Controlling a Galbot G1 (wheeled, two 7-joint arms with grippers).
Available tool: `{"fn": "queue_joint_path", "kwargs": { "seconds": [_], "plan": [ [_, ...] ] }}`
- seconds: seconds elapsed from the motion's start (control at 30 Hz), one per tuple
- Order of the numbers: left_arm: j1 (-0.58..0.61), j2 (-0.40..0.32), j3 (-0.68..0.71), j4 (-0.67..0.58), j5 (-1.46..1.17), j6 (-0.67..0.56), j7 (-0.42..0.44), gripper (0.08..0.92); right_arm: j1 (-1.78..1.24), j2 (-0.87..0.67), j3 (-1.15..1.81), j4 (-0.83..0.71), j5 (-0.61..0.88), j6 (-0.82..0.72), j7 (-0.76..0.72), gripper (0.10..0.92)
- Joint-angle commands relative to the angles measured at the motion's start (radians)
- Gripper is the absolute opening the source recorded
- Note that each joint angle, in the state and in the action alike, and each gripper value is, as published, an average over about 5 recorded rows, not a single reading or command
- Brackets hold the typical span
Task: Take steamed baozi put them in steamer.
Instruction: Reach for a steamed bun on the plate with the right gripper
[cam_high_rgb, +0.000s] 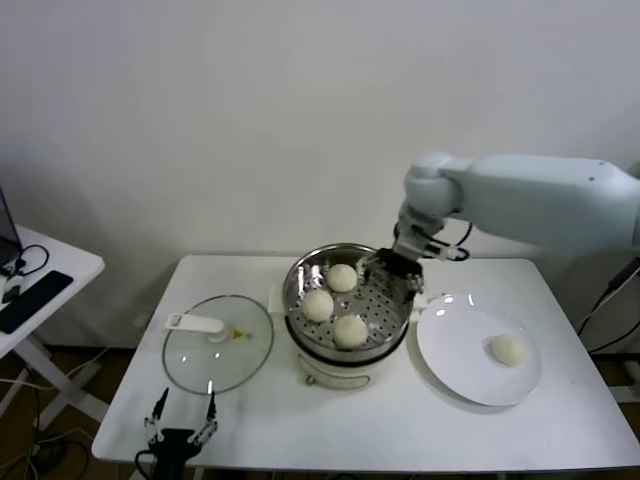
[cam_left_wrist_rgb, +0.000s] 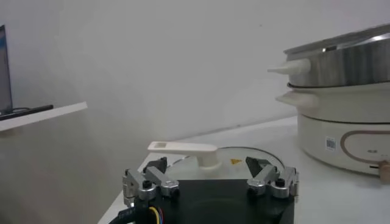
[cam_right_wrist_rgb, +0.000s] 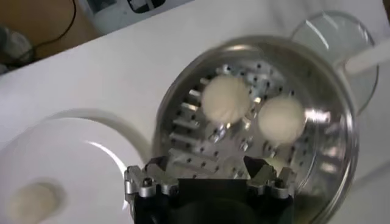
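Head view puts the steamer (cam_high_rgb: 348, 300) at centre frame with three steamed baozi (cam_high_rgb: 350, 330) spaced apart on its perforated floor, likely so each steams evenly; a fourth baozi (cam_high_rgb: 507, 349) waits on the white plate (cam_high_rgb: 450, 350) at right. The right gripper (cam_high_rgb: 392, 266) hangs over the basket's far right rim, its jaws spread wide and holding nothing, with the nearest bun just beside it. The left gripper (cam_high_rgb: 182, 422) idles at lower left, jaws apart, near the glass lid (cam_high_rgb: 218, 343).
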Motion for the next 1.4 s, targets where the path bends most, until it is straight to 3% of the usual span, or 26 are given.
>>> {"fn": "queue_joint_path", "kwargs": {
  "seconds": [0.03,0.2,0.47,0.83,1.4],
  "plan": [
    [-0.002,0.004,0.0,0.006,-0.002,-0.001,0.0,0.823,0.166,-0.242,-0.241,-0.057,0.223,-0.271,-0.032,0.823],
    [-0.012,0.006,0.002,0.014,-0.005,-0.003,0.0,0.823,0.102,-0.388,-0.253,-0.027,0.17,-0.453,0.026,0.823],
    [-0.016,0.004,0.004,0.013,-0.004,0.002,0.002,0.823,-0.204,-0.508,-0.013,-0.113,-0.023,-0.498,0.036,0.823],
    [-0.002,-0.002,-0.005,0.011,-0.001,0.003,0.001,0.823,-0.545,-0.477,0.29,-0.247,-0.139,-0.485,0.039,0.823],
    [0.015,-0.004,-0.008,0.011,0.005,-0.002,-0.008,0.823,-0.684,-0.373,0.43,-0.386,-0.204,-0.422,0.049,0.823]
  ]
}}
